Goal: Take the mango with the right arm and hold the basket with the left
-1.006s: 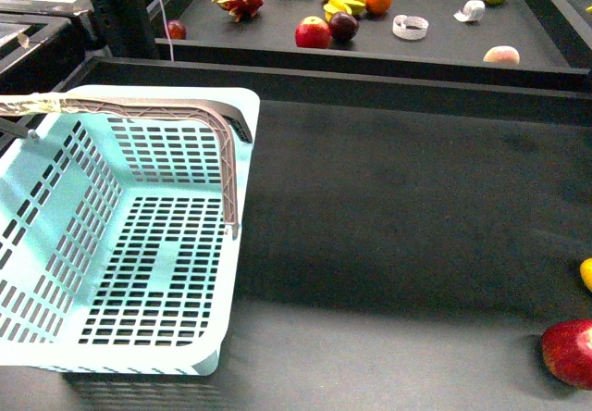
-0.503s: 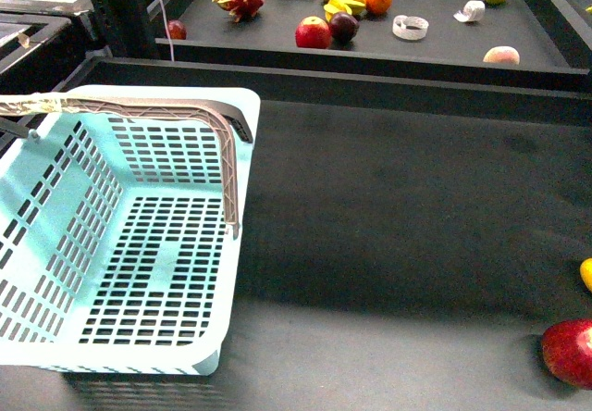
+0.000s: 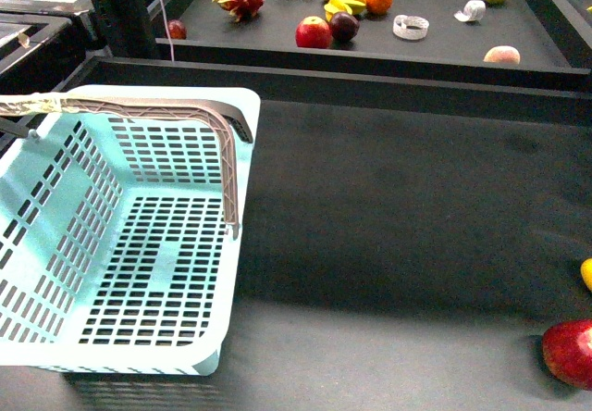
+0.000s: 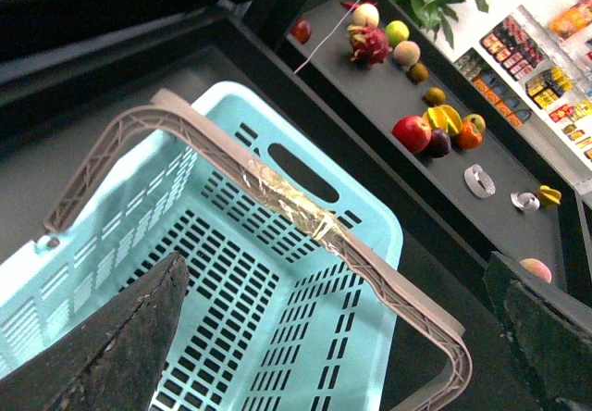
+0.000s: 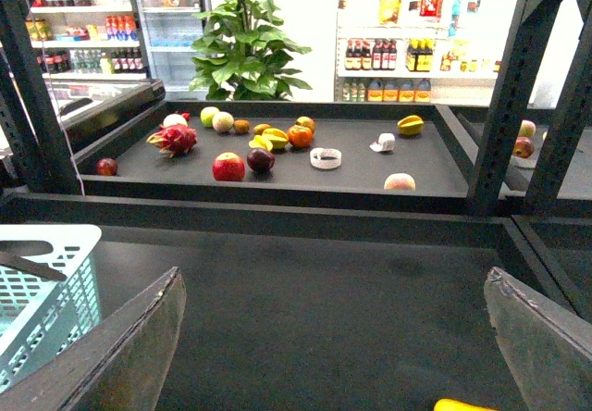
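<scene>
Dark tabletop (image 3: 416, 207) holds the basket (image 3: 157, 93), left gripper (image 4: 333, 272) jaws spread above.

Right gripper (image 5: 333, 281): fingers (image 5: 139, 355) spread wide, above the dark table (image 5: 277, 244).
Mango (image 5: 472, 404): only a yellow sliver shows, near the gripper at five o'clock.
Basket (image 5: 42, 244): pale blue corner, at nine o'clock.
Raised tray (image 5: 435, 175): at twelve o'clock, well apart. It holds a dragon fruit (image 5: 174, 139), red apple (image 5: 227, 167), dark plum (image 5: 261, 160), orange (image 5: 299, 136), tape roll (image 5: 326, 158) and peach (image 5: 400, 181).
Potted plant (image 5: 245, 50): behind the tray.
</scene>
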`<state>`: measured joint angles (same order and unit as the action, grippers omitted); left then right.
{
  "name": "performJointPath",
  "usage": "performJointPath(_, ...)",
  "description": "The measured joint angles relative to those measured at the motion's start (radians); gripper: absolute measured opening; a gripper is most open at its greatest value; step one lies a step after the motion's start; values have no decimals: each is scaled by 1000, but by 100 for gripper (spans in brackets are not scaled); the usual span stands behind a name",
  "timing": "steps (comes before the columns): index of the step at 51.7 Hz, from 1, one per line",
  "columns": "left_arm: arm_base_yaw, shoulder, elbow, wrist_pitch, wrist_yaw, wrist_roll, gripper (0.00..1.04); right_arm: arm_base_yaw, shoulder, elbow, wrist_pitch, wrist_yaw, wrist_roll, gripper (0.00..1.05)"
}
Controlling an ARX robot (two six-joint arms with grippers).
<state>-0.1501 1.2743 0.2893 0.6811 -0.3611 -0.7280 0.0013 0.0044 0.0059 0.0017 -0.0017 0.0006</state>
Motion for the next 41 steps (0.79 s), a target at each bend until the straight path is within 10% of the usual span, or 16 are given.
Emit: performJointPath(41, 44, 614, 434, -16, 41, -325, 97, 0, 0, 0, 0, 0, 0, 96)
